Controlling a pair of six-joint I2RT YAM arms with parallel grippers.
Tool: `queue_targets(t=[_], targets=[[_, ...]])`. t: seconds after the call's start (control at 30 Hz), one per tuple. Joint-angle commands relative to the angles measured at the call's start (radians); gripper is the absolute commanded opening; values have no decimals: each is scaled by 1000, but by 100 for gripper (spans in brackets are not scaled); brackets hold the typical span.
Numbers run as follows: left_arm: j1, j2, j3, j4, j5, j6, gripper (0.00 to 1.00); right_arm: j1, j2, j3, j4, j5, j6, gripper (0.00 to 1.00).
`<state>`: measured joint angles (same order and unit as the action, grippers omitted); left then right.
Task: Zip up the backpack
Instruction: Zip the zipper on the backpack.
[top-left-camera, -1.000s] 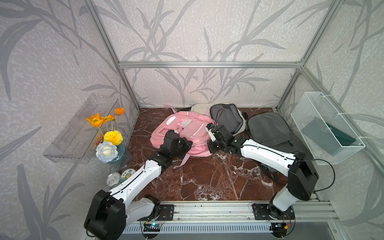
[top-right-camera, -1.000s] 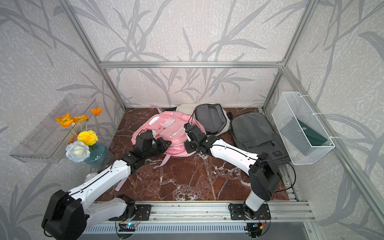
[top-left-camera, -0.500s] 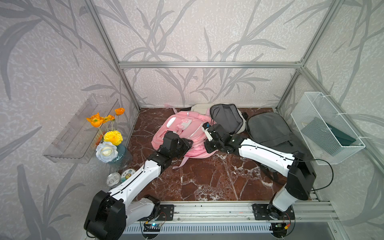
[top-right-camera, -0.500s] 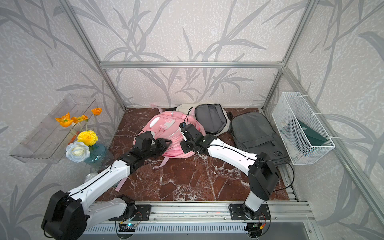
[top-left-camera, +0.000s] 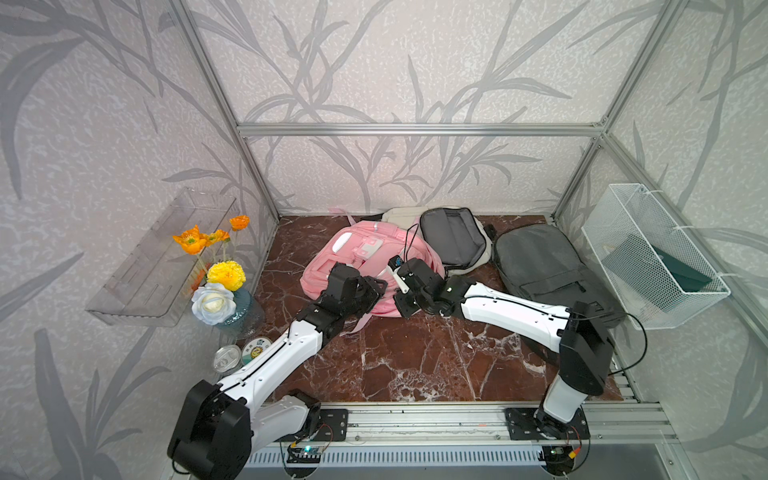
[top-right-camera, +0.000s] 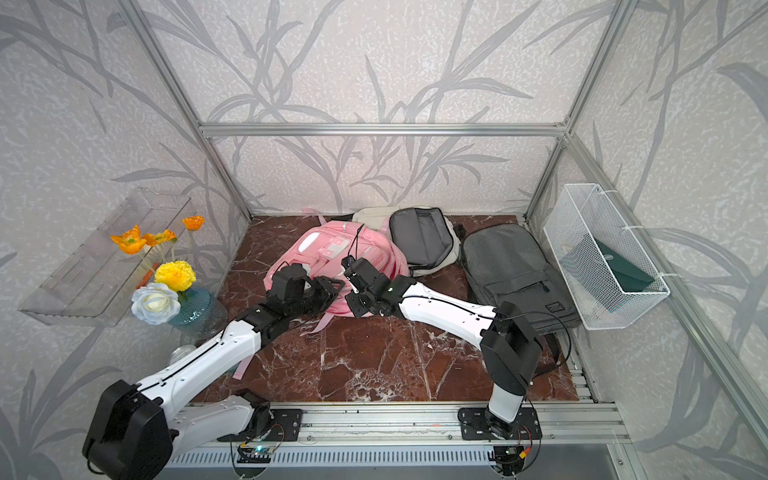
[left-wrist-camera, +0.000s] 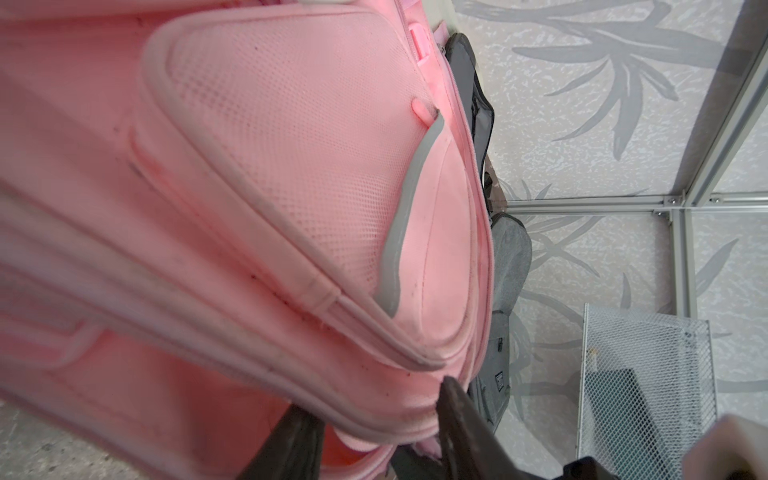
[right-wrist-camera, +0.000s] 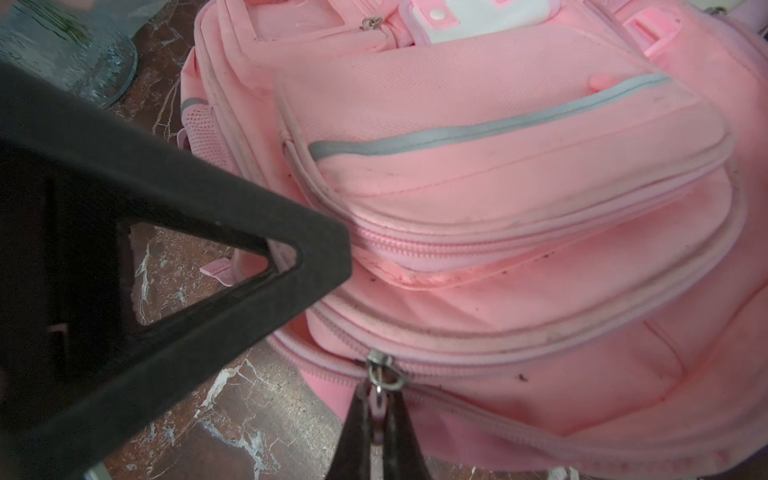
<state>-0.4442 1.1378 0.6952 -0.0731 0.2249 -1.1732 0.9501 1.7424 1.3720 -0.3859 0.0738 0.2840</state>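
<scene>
Right end effector (right-wrist-camera: 378, 390) pressed together, pinching the zipper pull (right-wrist-camera: 382, 374) on the pink backpack's (top-left-camera: 361, 249) near edge. Left end effector (left-wrist-camera: 374, 395) spread, straddling that edge. Backpack lies mid-worktop (top-left-camera: 395, 357), grey backpack (top-left-camera: 536, 266) beyond.

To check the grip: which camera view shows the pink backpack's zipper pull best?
The right wrist view: the zipper pull is sharp, pinched in the right hand. In both top views it cannot be made out. The left wrist view shows the pink backpack, not the pull.
</scene>
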Motion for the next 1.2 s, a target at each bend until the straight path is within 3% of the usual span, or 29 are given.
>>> queue_targets(t=[0.0,0.07,0.2,0.4,0.57,0.7,0.8,0.9,1.0,1.1,1.17], targets=[[-5,16,36,43,1,21,27,12,5,25,24,6,-3,0],[-4,21,36,17,-17,41,13,11,0,25,8,36,-2,0],[7,-8,16,-35,-78,73,2,-20,-28,10,-40,104,-7,0],[39,-117,-39,-84,-147,100,0,-181,-86,-64,-40,70,23,0],[56,-182,-57,-108,-188,121,0,-313,-41,-14,-72,-2,52,0],[95,-147,-45,-117,-142,134,1,-325,6,34,-81,-52,33,0],[114,-120,-21,-138,-112,167,11,-291,-8,32,-64,-49,17,0],[117,-125,30,-188,-117,251,39,-246,-19,37,-66,-19,-21,0],[117,-139,88,-209,-98,385,61,-237,-30,38,-68,-16,-22,0],[100,-94,176,-166,24,557,65,-237,-68,38,-60,-29,-19,0],[38,-37,245,-167,32,666,65,-237,-86,36,-38,-50,-9,0]])
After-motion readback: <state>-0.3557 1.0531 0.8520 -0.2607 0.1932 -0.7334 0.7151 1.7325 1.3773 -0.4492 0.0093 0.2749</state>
